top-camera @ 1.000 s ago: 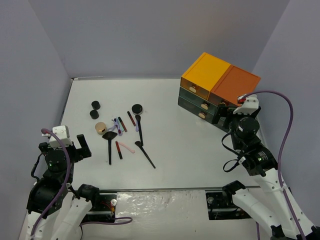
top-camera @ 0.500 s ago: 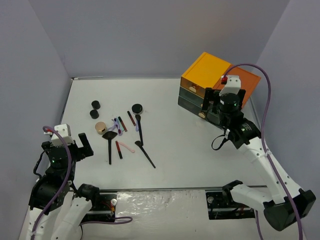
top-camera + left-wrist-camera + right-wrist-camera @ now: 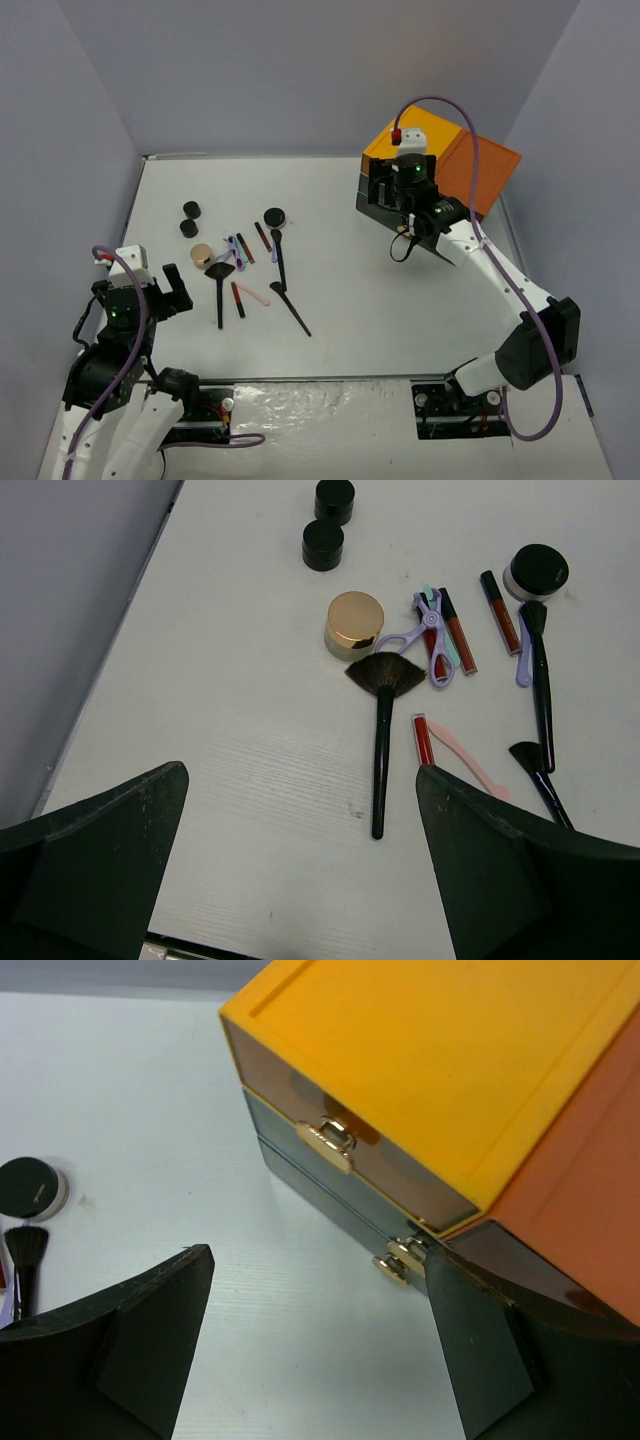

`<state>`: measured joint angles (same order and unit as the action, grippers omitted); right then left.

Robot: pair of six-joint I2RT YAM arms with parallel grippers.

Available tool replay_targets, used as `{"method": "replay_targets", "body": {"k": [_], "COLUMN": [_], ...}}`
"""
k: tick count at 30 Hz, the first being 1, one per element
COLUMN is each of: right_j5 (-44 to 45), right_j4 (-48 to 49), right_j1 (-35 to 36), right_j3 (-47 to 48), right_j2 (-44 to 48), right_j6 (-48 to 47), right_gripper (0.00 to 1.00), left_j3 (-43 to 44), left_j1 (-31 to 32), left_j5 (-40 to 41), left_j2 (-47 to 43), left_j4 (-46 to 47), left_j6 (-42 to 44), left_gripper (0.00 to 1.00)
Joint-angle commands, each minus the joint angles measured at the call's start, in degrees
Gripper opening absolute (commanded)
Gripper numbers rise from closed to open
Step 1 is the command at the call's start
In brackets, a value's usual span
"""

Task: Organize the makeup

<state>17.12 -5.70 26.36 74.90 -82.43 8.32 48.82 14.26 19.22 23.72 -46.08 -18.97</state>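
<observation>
The makeup lies in a loose cluster at the table's left: two black jars (image 3: 190, 218), a third black jar (image 3: 274, 217), a tan compact (image 3: 202, 255), a black fan brush (image 3: 219, 295), two other black brushes (image 3: 290, 308), and red, pink and purple sticks (image 3: 245, 272). My left gripper (image 3: 135, 300) is open and empty, near and left of the cluster. In the left wrist view (image 3: 300, 870) the fan brush (image 3: 380, 750) and compact (image 3: 354, 623) lie ahead of it. My right gripper (image 3: 392, 190) is open and empty by the drawer box's front.
The orange-topped dark drawer box (image 3: 435, 175) stands at the back right, drawers shut. The right wrist view shows its gold handles (image 3: 328, 1140) close ahead of the open fingers (image 3: 150, 1330), and the third jar (image 3: 30, 1188) at far left. Grey walls enclose the table.
My right arm has swung from the table's right edge up and left to the front of the drawer box. My left gripper has shifted slightly. The makeup has not moved.
</observation>
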Motion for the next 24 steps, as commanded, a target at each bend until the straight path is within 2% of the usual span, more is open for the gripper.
{"method": "replay_targets", "body": {"k": [1, 10, 24], "right_j5": [-1.8, -1.8, -9.0], "right_j4": [2.5, 3.0, 4.5], "right_j1": [0.5, -0.6, -4.8], "right_j3": [3.3, 6.1, 9.5], "right_j2": [-3.1, -9.3, -14.0], "right_j6": [1.1, 0.3, -4.4], "right_gripper": [0.83, 0.84, 0.85], "left_j3": [-0.2, -0.8, -1.1], "left_j1": [0.2, 0.2, 0.2], "left_j5": [-1.5, -1.7, -2.0], "left_j2": [1.1, 0.0, -0.6], "left_j4": [3.8, 4.6, 4.9], "left_j6": [-1.0, -0.8, -0.5], "left_gripper": [0.97, 0.97, 0.97]}}
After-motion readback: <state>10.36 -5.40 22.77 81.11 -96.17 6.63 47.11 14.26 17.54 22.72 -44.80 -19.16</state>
